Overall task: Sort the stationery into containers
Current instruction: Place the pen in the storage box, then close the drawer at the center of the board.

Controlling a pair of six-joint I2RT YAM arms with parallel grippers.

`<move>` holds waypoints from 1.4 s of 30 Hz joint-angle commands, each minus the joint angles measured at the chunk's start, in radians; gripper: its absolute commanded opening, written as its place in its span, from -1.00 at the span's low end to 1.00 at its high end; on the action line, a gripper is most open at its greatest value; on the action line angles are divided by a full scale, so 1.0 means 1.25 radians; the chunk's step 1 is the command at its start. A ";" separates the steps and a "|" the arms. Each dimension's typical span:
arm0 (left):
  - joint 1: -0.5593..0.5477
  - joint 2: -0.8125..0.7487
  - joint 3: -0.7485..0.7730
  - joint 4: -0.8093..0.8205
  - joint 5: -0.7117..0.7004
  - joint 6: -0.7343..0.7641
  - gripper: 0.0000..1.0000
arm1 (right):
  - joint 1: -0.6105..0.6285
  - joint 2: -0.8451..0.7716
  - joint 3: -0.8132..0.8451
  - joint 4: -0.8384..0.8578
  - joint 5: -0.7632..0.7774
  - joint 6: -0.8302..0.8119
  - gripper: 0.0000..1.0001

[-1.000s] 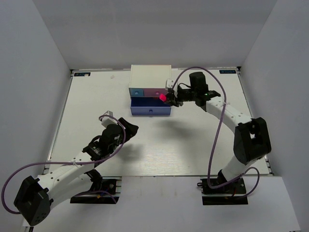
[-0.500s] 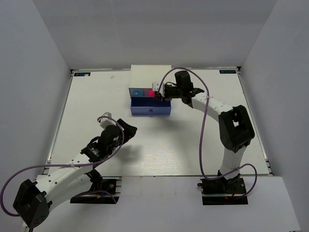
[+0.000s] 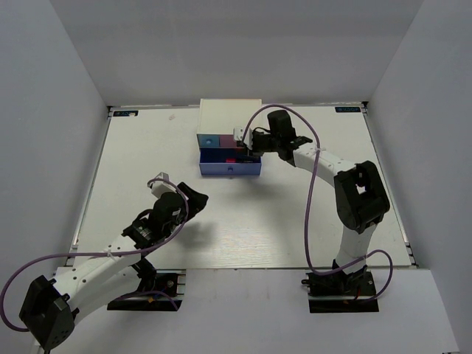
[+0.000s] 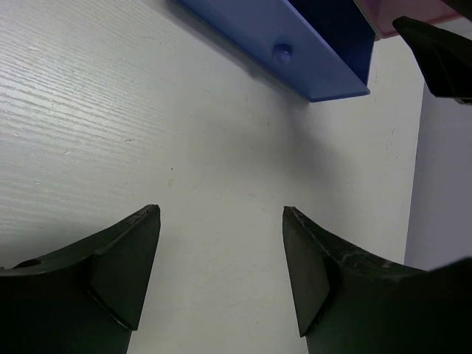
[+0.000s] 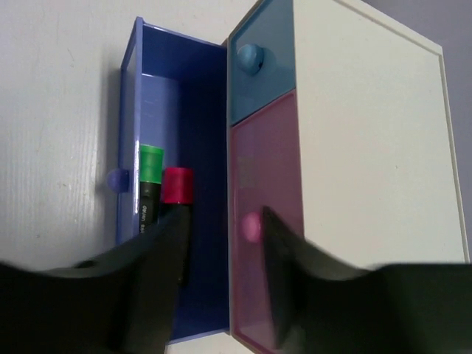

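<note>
2 markers [image 5: 177,186] lie in the blue drawer [image 5: 199,110] below right end effector [image 5: 225,219].

Blue drawer [image 5: 129,110] pulled out, holding green-ended marker [image 5: 150,177] and pink-ended marker [image 5: 177,186] side by side; pink drawer [image 5: 265,169] just beside; gripper [image 5: 223,217] above, fingers spread.

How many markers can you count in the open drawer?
2. The green marker lies by the drawer's front wall; the pink marker lies beside it. The right claw hides part of the drawer, so more may be there.
</note>
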 commanded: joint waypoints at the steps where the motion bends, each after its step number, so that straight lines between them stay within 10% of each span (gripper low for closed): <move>1: -0.004 -0.002 0.005 -0.025 -0.013 -0.007 0.54 | -0.001 -0.067 -0.020 0.030 -0.045 0.060 -0.16; 6: -0.004 -0.009 0.005 -0.025 -0.021 -0.007 0.54 | -0.001 -0.131 -0.050 -0.028 -0.160 0.091 -0.99; 13: -0.004 -0.035 -0.003 -0.016 -0.013 -0.015 0.56 | 0.023 -0.122 -0.029 -0.258 -0.240 0.033 -1.00; 24: -0.004 -0.105 -0.033 -0.042 0.011 -0.031 1.00 | 0.077 -0.067 -0.020 -0.251 -0.122 0.125 -0.28; 31: -0.004 -0.175 -0.047 -0.096 -0.005 -0.047 1.00 | 0.089 -0.025 -0.007 -0.202 -0.037 0.198 -0.96; 42: -0.004 -0.166 -0.048 -0.096 -0.019 -0.047 1.00 | 0.109 0.046 0.006 -0.097 0.156 0.230 -1.00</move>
